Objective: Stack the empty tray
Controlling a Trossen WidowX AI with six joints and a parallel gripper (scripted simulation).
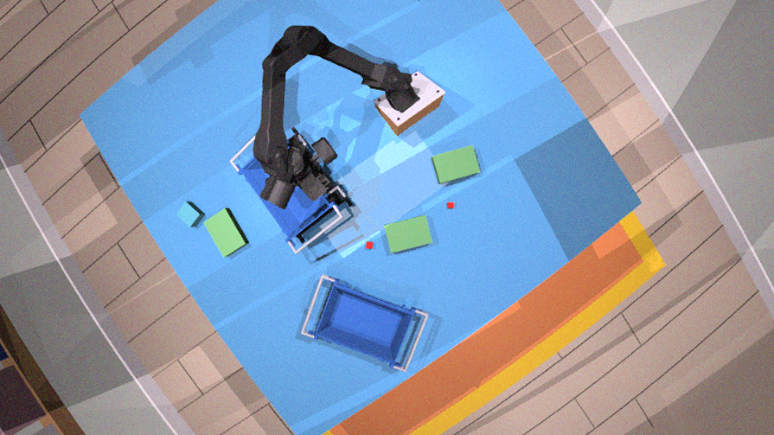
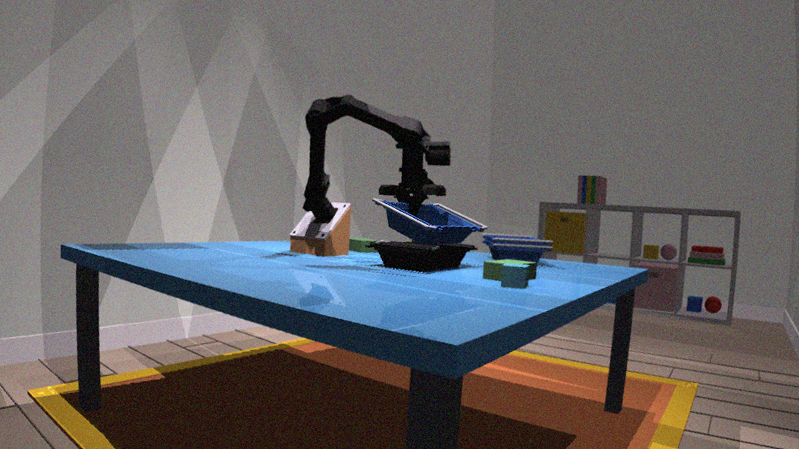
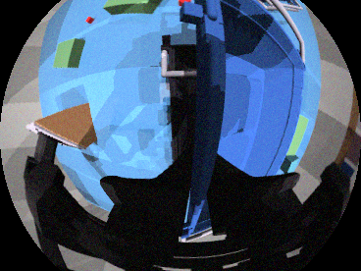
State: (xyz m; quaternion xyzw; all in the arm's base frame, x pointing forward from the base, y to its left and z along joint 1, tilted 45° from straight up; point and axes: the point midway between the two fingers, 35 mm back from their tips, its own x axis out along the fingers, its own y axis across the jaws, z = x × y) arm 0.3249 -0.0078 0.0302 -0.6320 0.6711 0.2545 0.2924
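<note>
Blue table point(image 2: 358, 304) | orange rug point(image 2: 552, 410) | wood floor point(image 1: 637, 377) | grey walls point(image 2: 99, 124)

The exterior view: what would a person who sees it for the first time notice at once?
First the blue tray, held in the air by the tool and clearly tilted, one end higher than the other. Directly under it a dark tray stands on the blue table. A second blue tray lies farther to the right on the table.

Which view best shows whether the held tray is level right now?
Exterior: the held tray hangs tilted from the gripper above a dark tray. From the top the arm hides most of it; the wrist shows its gripped wall edge-on and much of its inside.
</note>
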